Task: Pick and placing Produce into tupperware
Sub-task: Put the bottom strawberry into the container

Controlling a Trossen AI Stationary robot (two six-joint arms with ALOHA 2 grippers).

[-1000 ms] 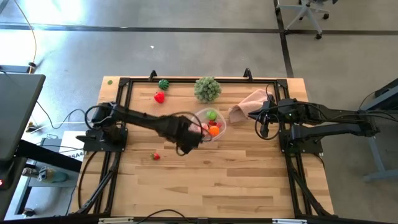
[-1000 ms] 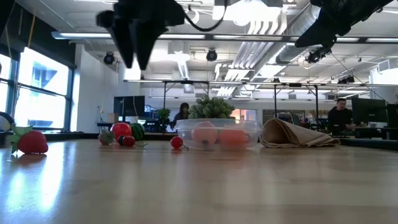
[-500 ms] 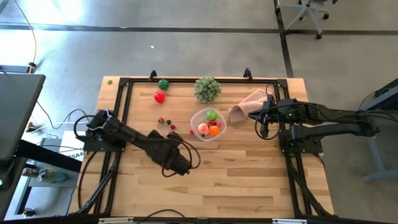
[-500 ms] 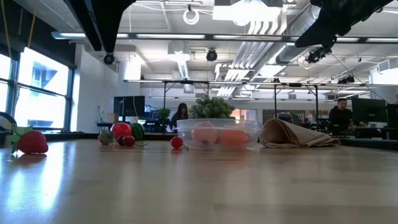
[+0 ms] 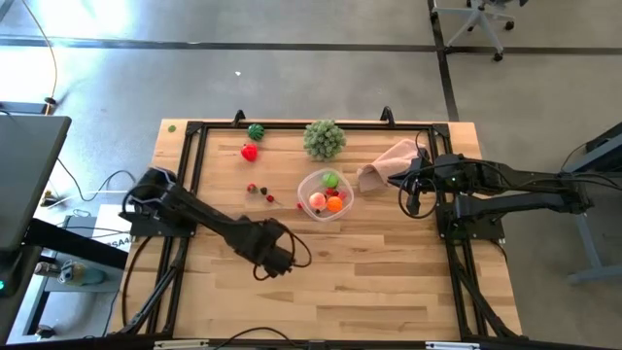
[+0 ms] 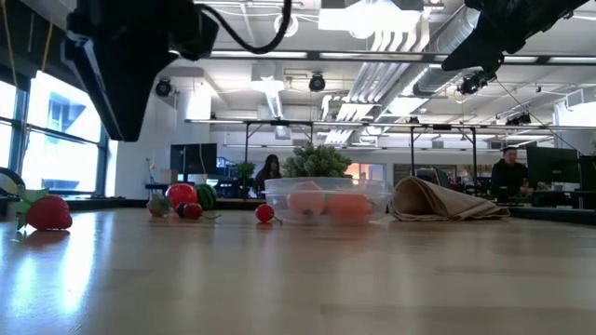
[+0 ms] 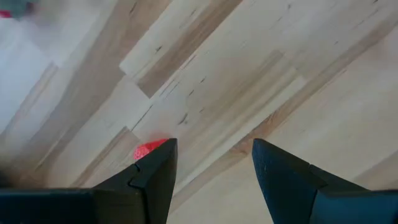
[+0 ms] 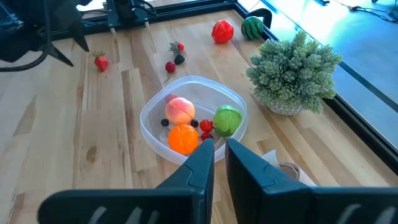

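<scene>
**Left arm pulled back from container to near side of table**

Movement since earlier frames: the left gripper (image 5: 275, 261), a second ago above the square clear plastic tupperware (image 5: 325, 193), now hangs over the bare light wooden table (image 5: 389, 282) nearer the front, well apart from the container. Nothing else has shifted.

Left gripper: fingers (image 7: 155, 171) spread about halfway, nothing between them. A small red strawberry toy (image 7: 147, 149) lies on the boards below, just beside one fingertip; contact cannot be told. In the low view it rests at the far left of the tabletop (image 6: 47, 212).

Right gripper (image 5: 412, 206): held off the table by the crumpled pink cloth (image 5: 389, 161), fingers (image 8: 200, 163) closed together, empty.

Tupperware contents: one pink peach toy (image 8: 180, 111), one orange round fruit toy (image 8: 183, 139), one bright green apple toy (image 8: 227, 119).

Loose produce: red tomato toy (image 5: 250, 152), dark green melon toy (image 5: 256, 131), small dark and red berries (image 5: 260, 191).

Other: pale green leafy ball (image 5: 324, 139), behind the container.
</scene>
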